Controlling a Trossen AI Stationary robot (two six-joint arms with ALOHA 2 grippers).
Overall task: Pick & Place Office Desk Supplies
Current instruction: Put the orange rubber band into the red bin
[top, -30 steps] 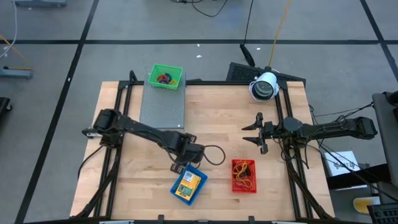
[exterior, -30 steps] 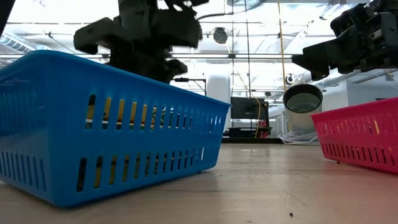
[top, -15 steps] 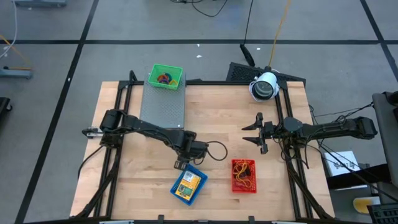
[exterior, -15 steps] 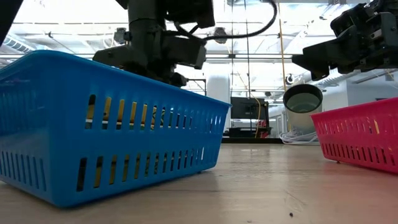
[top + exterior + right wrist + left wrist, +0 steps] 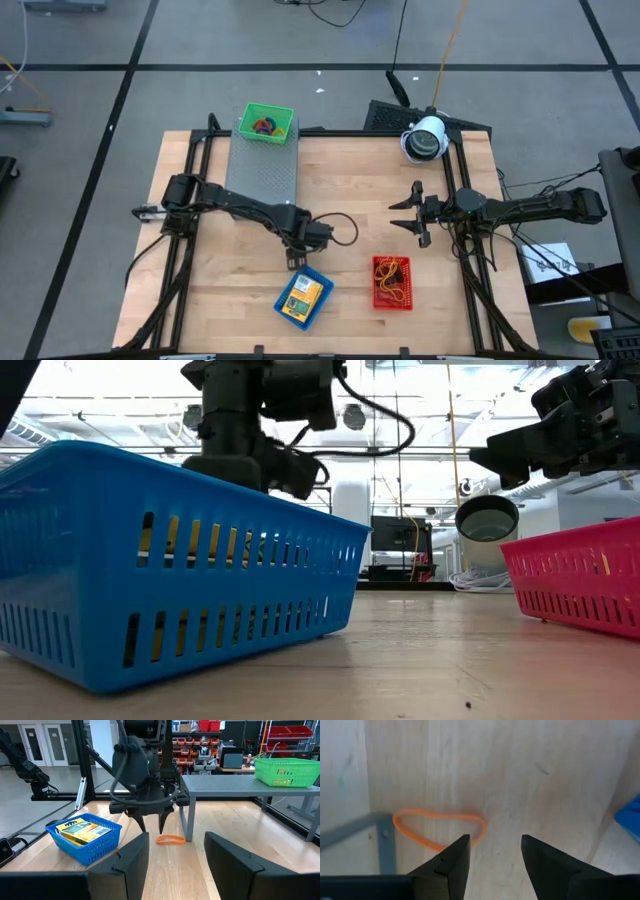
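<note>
Left wrist view: an orange rubber band [image 5: 439,829] is seen flat on the desk [image 5: 530,780], just ahead of the left pincer [image 5: 492,857].
Band position: beside the leg of the grey metal box [image 5: 187,822], between that box and the blue basket [image 5: 85,837].
Long axis: judged to run across the finger gap, offset toward one finger.
Left pincer state: fingers spread, nothing pinched; tips above the band.
Nearer arm: left; the right pincer [image 5: 410,212] is held well apart, spread, empty.
Next move: a small sideways shift, then descent, is judged necessary.
</note>
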